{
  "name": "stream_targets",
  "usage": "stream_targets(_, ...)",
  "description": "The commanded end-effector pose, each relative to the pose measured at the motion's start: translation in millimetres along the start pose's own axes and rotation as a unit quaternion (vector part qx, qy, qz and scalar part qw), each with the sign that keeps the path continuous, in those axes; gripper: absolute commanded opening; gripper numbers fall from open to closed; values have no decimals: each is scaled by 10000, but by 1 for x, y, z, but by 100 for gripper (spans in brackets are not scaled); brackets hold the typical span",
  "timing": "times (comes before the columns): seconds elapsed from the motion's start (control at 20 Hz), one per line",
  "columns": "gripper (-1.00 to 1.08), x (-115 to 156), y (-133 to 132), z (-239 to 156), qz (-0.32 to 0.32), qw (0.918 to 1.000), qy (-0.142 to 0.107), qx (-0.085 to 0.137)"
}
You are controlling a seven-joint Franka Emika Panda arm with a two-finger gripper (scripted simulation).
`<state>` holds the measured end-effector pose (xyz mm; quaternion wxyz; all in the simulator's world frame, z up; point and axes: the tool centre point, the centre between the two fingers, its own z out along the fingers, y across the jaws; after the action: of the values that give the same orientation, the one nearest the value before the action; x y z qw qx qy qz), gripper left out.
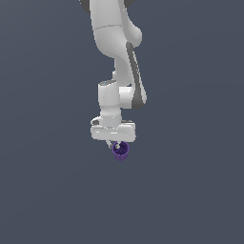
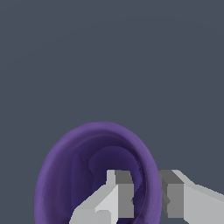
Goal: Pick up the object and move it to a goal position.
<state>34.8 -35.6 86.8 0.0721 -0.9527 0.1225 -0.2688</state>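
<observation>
plain slate-grey ground behind a white arm carrying a small purple cup.

nothing but flat grey backdrop showed in either view, with no goal marker visible. the gripper (image 1: pixel 118 144) hung below the white arm (image 1: pixel 114 57), and the purple cup (image 1: pixel 120 150) sat right under it, near the middle of the exterior view. whether the cup rested on a surface or was already lifted could not be told. in the wrist view one of the fingers (image 2: pixel 120 192) reached inside the hollow while the other stood outside, so the jaws were closed on the cup's wall (image 2: pixel 151 183), pinching the rim on one side only. such an off-centre hold would likely let the cup swing or slip, so the carry was probably best done slowly, keeping the wrist level and the squeeze steady until the goal.
</observation>
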Motion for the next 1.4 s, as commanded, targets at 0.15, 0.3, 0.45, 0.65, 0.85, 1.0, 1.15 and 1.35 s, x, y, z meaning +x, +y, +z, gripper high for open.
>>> stream_targets(0.15,-100,-5,-35,-26,2,10000,16,10)
stream_targets(0.3,-100,-9,-57,-41,8,10000,18,15)
stream_targets(0.45,-100,-13,-78,-56,11,10000,19,19)
stream_targets(0.65,-100,-16,-101,-72,15,10000,18,25)
stream_targets(0.85,-100,-19,-120,-86,15,10000,18,25)
stream_targets(1.0,-100,-21,-132,-93,14,10000,15,26)
stream_targets(1.15,-100,-22,-140,-99,8,10000,12,21)
stream_targets(1.35,-100,-24,-148,-104,3,10000,10,16)
